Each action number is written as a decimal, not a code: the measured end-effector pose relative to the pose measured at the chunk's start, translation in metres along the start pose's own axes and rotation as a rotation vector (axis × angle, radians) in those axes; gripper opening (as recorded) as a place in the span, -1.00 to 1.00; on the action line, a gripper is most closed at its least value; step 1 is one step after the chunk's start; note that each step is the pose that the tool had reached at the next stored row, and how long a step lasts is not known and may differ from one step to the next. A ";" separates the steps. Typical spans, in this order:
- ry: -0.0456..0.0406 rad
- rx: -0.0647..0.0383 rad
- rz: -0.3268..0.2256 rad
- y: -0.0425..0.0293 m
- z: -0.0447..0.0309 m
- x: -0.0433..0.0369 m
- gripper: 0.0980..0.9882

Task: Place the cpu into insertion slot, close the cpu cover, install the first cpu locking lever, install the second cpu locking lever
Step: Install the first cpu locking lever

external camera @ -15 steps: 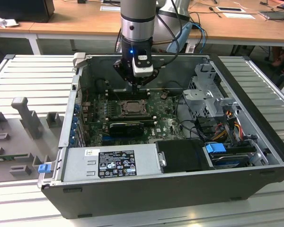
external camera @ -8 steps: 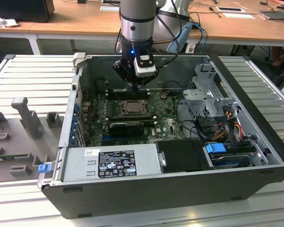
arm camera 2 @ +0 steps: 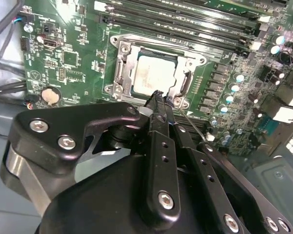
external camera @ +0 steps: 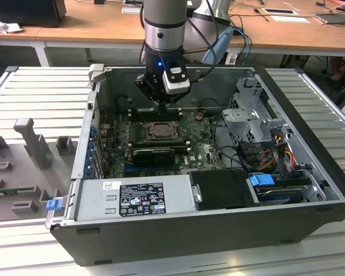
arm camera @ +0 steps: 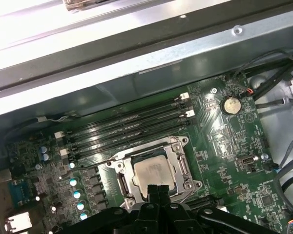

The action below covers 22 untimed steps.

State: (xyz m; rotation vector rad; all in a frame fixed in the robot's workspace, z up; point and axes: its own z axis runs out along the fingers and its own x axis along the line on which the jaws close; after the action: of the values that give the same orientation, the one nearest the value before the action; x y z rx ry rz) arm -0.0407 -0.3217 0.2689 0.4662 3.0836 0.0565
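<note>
In your open computer case [external camera: 207, 233], the grey power supply [external camera: 135, 195] sits at the exterior view's left. Mid-case, the cpu [arm camera 2: 154, 73] lies in the insertion slot [external camera: 161, 129], framed by the cpu cover [arm camera 2: 121, 68]. The gripper [arm camera 2: 158, 97] hangs at the cover's edge, pinched together and empty. A drive cage [external camera: 253, 115] stands at the right.

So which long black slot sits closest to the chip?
The slot right beside the cpu cover; the other three lie beyond it, toward the case wall.
</note>
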 end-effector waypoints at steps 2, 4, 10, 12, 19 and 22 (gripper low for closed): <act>0.0008 0.000 -0.019 -0.0002 0.0004 0.0006 -0.98; 0.0022 -0.001 -0.059 -0.0002 0.0009 0.0007 -0.98; 0.0072 -0.003 -0.185 -0.0003 0.0016 0.0007 -0.98; 0.0092 -0.004 -0.235 -0.0003 0.0018 0.0007 -0.98; 0.0156 -0.007 -0.398 -0.0003 0.0024 0.0007 -0.98; 0.0171 -0.008 -0.436 -0.0003 0.0025 0.0007 -0.98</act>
State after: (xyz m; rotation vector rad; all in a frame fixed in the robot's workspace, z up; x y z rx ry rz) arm -0.0414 -0.3217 0.2663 -0.2135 3.1196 0.0633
